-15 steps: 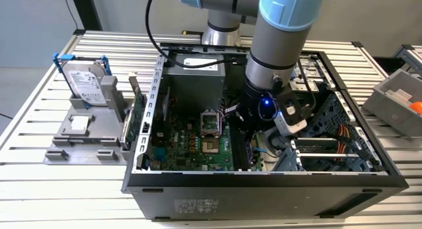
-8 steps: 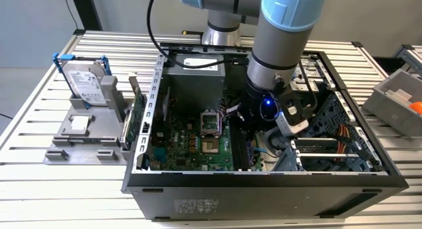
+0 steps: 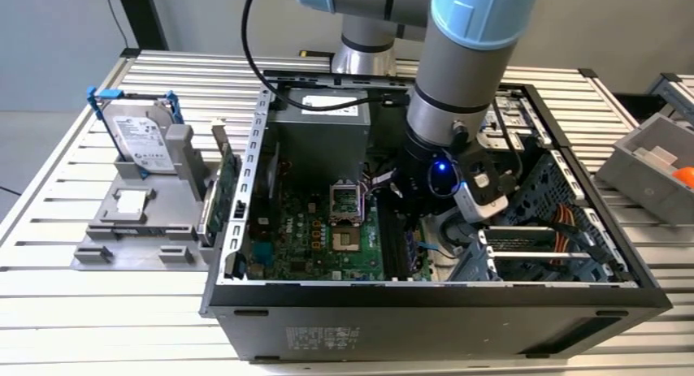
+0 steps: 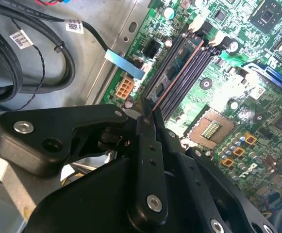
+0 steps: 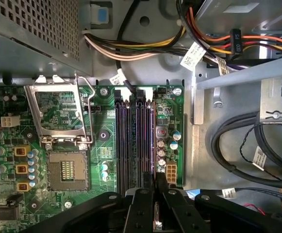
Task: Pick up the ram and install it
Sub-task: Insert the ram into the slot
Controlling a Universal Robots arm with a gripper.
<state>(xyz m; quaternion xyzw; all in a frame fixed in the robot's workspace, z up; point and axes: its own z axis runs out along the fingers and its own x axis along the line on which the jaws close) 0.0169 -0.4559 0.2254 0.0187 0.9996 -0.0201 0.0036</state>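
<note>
My gripper [image 3: 410, 218] is down inside the open computer case [image 3: 233, 230], over the memory slots [image 3: 392, 248] of the green motherboard [image 3: 309, 238]. In both wrist views its black fingers [image 4: 150, 145] are shut on the ram [image 4: 177, 73], a thin dark stick seen edge-on. The ram [image 5: 154, 145] runs lengthwise along the memory slot nearest the board's edge, beside the other slots [image 5: 122, 141]. Whether it is pressed fully into the slot cannot be told. The gripper [image 5: 155, 189] holds it at one end.
The CPU socket [image 5: 65, 170] lies beside the slots. Black cable bundles [image 5: 247, 145] and a drive cage [image 3: 542, 222] crowd the other side. A power supply [image 3: 320, 120] fills the case's rear. Outside stand a green card [image 3: 223, 189], a hard drive [image 3: 141, 136] on a grey rack, and a grey bin [image 3: 651, 157].
</note>
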